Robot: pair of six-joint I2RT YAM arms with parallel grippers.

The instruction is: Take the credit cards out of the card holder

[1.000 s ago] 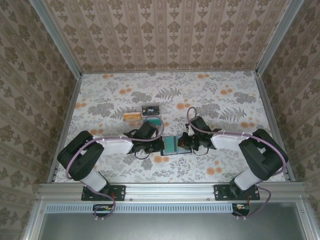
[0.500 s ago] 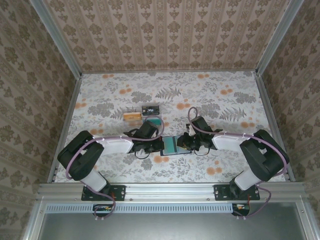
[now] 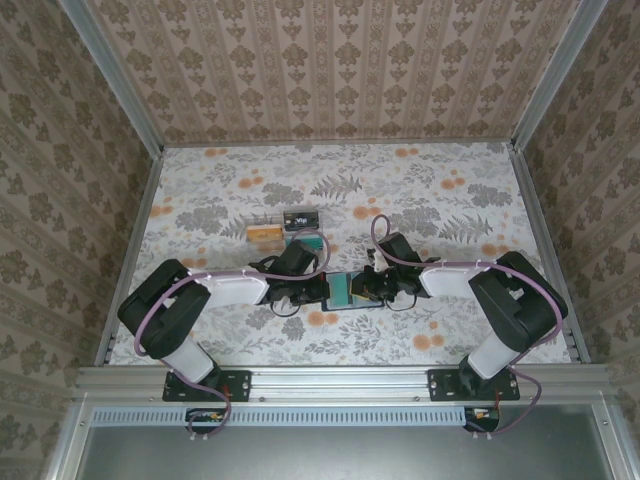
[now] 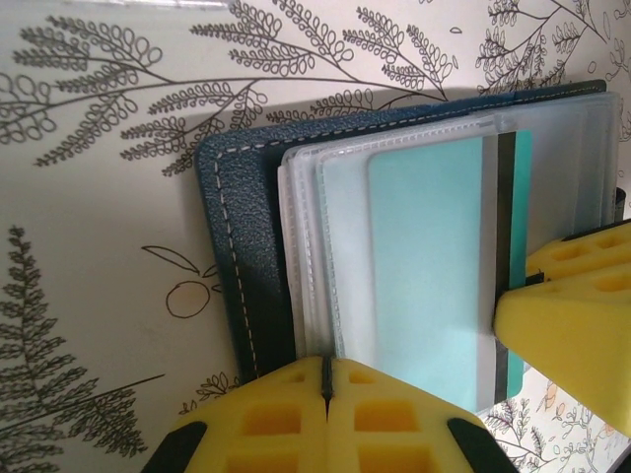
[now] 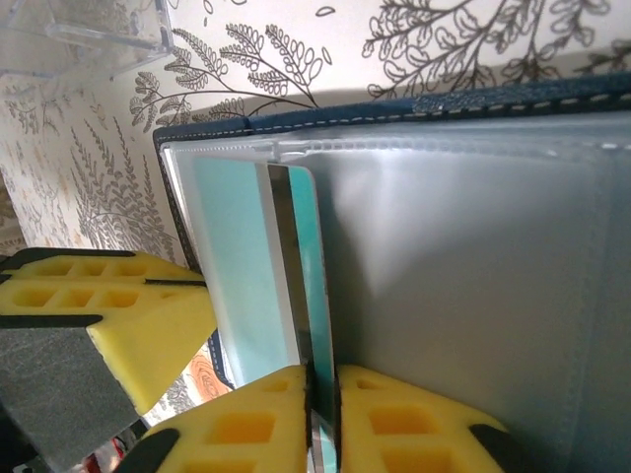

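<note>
The card holder (image 3: 345, 291) lies open on the flowered table between my two grippers, a navy wallet (image 4: 237, 227) with clear pocket sleeves. A teal credit card (image 4: 424, 276) with a black stripe sticks partway out of a sleeve. My left gripper (image 4: 325, 370) is shut on the edge of the sleeves at the wallet's left side (image 3: 322, 290). My right gripper (image 5: 323, 379) is closing on the edge of the teal card (image 5: 232, 266), at the wallet's right side (image 3: 366, 288). One yellow right finger (image 4: 572, 325) shows in the left wrist view.
A clear plastic box (image 3: 285, 232) with orange and teal contents stands just behind the left gripper; its corner (image 5: 89, 30) appears in the right wrist view. Patterned walls and metal rails ring the table. Open tabletop stretches behind and to both sides.
The right gripper shifted slightly left toward the wallet, and its arm swung a little. The left gripper and the wallet stayed put.
</note>
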